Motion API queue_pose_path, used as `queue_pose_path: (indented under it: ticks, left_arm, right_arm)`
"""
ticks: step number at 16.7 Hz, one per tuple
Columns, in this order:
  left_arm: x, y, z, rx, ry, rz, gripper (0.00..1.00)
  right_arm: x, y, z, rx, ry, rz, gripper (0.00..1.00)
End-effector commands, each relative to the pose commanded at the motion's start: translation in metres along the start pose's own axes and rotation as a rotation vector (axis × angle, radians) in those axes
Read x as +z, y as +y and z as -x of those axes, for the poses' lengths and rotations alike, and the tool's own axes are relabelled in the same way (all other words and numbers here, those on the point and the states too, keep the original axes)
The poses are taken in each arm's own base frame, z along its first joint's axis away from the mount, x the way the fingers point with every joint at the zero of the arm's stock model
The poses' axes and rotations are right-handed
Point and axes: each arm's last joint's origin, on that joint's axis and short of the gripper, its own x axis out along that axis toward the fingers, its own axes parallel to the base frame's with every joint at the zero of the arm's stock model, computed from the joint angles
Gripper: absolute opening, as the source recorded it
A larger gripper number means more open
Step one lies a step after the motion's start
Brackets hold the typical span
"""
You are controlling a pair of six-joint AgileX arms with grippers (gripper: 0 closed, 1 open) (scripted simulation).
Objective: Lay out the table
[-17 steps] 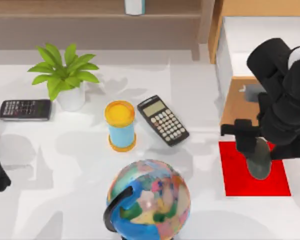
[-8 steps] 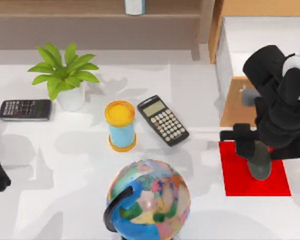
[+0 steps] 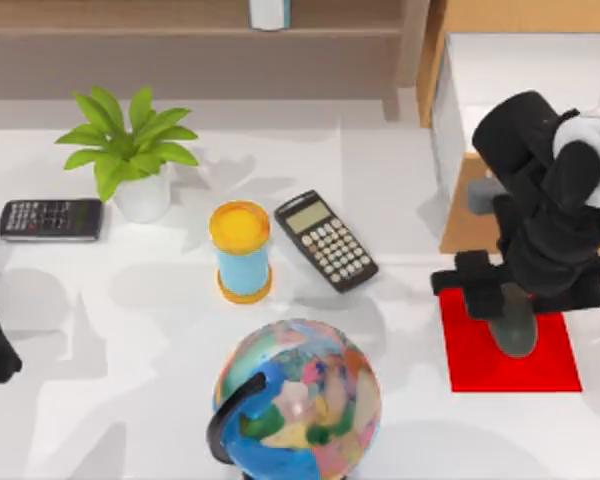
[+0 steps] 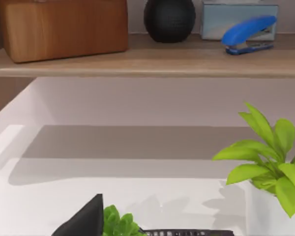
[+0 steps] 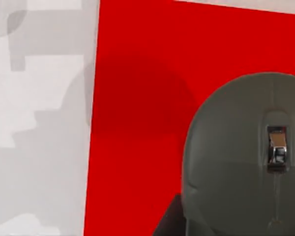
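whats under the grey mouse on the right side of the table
The red mat lies under the grey mouse, on the white table. The right gripper covers the mouse's upper part, so contact is unclear.

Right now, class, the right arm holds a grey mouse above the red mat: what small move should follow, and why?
Probably lower the right tool straight down, then release. The grey mouse hangs over the red mat, casting a shadow on it, so it seems not yet set down. The left arm sits parked at the table's left edge.

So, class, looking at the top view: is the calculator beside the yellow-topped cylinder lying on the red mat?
No. That calculator lies on the white table, well apart from the red mat at the right.
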Motion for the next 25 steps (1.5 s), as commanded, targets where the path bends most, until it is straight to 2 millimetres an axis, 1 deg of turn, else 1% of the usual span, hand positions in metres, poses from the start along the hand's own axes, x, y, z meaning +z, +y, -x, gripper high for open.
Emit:
queue_pose_path:
  ticks: [4, 8, 14, 16, 20, 23, 25]
  left_arm:
    - [0.000, 0.000, 0.000, 0.000, 0.000, 0.000, 1.00]
    - [0.000, 0.000, 0.000, 0.000, 0.000, 0.000, 1.00]
    - [0.000, 0.000, 0.000, 0.000, 0.000, 0.000, 1.00]
    - [0.000, 0.000, 0.000, 0.000, 0.000, 0.000, 1.00]
    - [0.000, 0.000, 0.000, 0.000, 0.000, 0.000, 1.00]
    - [0.000, 0.000, 0.000, 0.000, 0.000, 0.000, 1.00]
    - [0.000, 0.000, 0.000, 0.000, 0.000, 0.000, 1.00]
  right_arm:
    - [0.001, 0.007, -0.002, -0.005, -0.017, 0.081, 0.00]
    - [0.003, 0.022, -0.001, 0.002, -0.049, 0.166, 0.00]
    - [0.004, 0.030, -0.001, 0.001, -0.065, 0.182, 0.00]
    - [0.005, 0.026, 0.003, 0.005, -0.077, 0.147, 0.00]
    - [0.006, 0.009, 0.006, 0.021, -0.060, 0.011, 0.00]
    - [0.005, -0.003, -0.003, 0.023, -0.014, -0.083, 0.00]
    - [0.001, -0.010, -0.013, 0.012, 0.037, -0.122, 0.00]
